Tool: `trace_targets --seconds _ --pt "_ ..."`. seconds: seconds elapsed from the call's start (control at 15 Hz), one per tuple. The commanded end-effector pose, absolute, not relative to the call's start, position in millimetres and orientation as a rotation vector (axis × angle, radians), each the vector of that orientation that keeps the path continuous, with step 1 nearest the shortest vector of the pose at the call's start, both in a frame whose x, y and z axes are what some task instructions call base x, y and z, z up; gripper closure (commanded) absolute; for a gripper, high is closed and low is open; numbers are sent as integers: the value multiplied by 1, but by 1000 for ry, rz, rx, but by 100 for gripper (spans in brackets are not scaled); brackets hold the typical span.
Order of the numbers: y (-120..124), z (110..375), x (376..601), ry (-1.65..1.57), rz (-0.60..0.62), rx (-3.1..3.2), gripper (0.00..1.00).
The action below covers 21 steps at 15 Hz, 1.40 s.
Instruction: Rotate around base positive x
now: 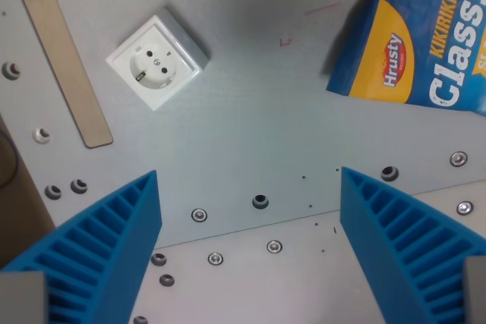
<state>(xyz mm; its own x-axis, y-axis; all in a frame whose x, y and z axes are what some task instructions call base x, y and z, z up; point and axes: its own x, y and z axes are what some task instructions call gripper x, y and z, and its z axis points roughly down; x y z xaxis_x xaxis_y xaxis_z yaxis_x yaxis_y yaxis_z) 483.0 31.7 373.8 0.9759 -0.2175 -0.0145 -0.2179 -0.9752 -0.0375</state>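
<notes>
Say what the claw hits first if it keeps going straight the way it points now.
Most likely bare table. The claw is open and empty, and between its blue fingers only the grey plate with bolt holes shows. The white socket and the snack bag lie off that line. Depth is unclear.

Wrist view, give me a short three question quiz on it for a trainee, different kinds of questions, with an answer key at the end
1. True or false: the gripper is shut on the white socket.
2. Multiple choice: where does the blue snack bag lie? A) at the wrist view's upper right, B) between the fingers, C) on top of the socket.
3. Fill in: the long flat thing to the left of the socket, at the wrist view's left edge, is a ______ strip.

Key
1. False. The blue fingers stand wide apart with only bare grey plate between them.
2. A.
3. Wooden.
</notes>
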Motion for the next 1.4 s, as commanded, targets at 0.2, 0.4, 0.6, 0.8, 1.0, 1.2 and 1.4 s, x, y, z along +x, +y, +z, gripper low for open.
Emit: trace_targets --seconds 0.2,0.4,0.6,0.8,1.0,1.2,1.4 --pt "27 375 483 304 38 -2902 0" --pt "27 375 483 300 44 -2863 0" --pt "27 375 483 295 50 -2823 0" --pt "27 375 483 291 56 -2784 0" --pt "27 375 483 287 62 -2744 0" --pt "27 375 483 282 69 -2704 0" --pt "27 375 483 278 74 -2665 0"
